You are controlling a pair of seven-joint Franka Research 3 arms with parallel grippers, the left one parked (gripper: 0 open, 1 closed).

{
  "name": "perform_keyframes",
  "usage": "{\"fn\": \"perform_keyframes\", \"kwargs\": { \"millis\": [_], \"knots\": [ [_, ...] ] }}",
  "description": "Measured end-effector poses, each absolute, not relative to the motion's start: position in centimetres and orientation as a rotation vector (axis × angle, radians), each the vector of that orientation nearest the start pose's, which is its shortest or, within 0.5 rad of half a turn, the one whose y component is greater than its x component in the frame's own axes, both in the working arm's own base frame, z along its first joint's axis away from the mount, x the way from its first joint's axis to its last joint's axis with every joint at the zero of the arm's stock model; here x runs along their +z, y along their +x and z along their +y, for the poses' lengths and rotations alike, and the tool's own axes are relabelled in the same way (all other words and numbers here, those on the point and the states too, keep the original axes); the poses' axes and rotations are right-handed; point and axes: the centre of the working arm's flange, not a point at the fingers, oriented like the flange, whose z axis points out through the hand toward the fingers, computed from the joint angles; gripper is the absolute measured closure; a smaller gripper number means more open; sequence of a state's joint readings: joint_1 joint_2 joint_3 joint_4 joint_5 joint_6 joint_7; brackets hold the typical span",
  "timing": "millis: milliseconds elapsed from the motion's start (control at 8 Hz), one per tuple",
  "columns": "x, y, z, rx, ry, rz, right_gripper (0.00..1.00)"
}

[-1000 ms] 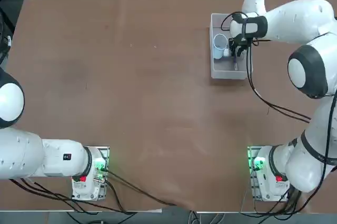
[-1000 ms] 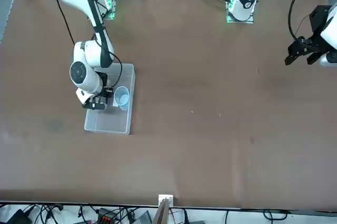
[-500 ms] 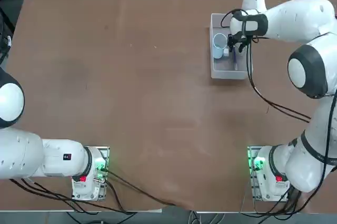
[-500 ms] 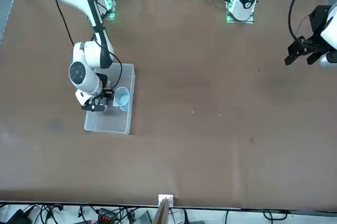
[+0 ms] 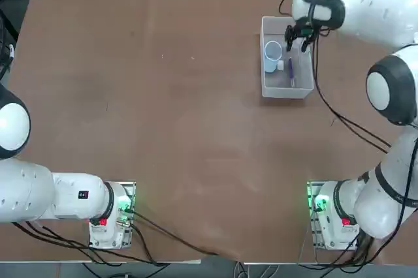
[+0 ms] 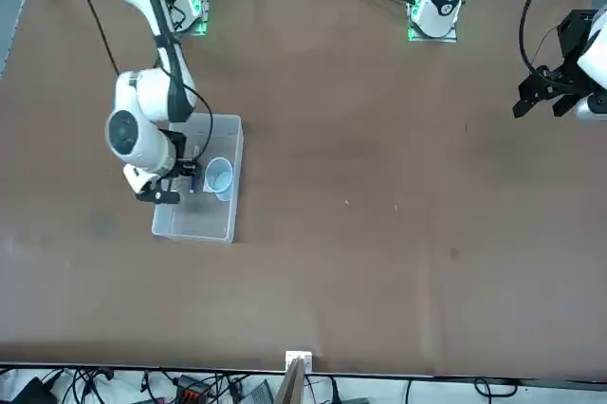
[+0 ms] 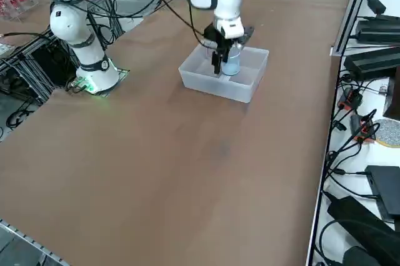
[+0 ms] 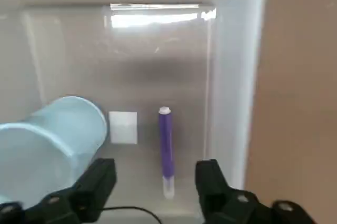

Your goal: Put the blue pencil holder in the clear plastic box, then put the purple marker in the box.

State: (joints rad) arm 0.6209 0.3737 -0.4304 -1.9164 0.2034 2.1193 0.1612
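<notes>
Hovering with the right tool [image 8: 157,167] over the clear plastic box [image 5: 281,91], at upper right of the top view, 2 fingers spread wide. Resting on the brown table [image 5: 163,128] with the box. Showing the purple marker [image 8: 166,145] on the box's floor, apart from the blue pencil holder [image 5: 271,62], also inside; between those 2, a white label [image 8: 123,128].

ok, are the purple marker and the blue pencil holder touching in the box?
Apart. The right wrist view shows the purple marker lying clear of the blue pencil holder, with box floor and a white label between them.
</notes>
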Motion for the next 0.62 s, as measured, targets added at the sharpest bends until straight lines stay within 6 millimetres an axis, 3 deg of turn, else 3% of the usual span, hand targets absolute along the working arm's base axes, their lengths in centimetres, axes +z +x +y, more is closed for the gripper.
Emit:
{"fn": "perform_keyframes", "kwargs": {
  "millis": [625],
  "knots": [
    [44.7, 61.4, 10.5, 0.137, -3.096, 0.220, 0.01]
  ]
}}
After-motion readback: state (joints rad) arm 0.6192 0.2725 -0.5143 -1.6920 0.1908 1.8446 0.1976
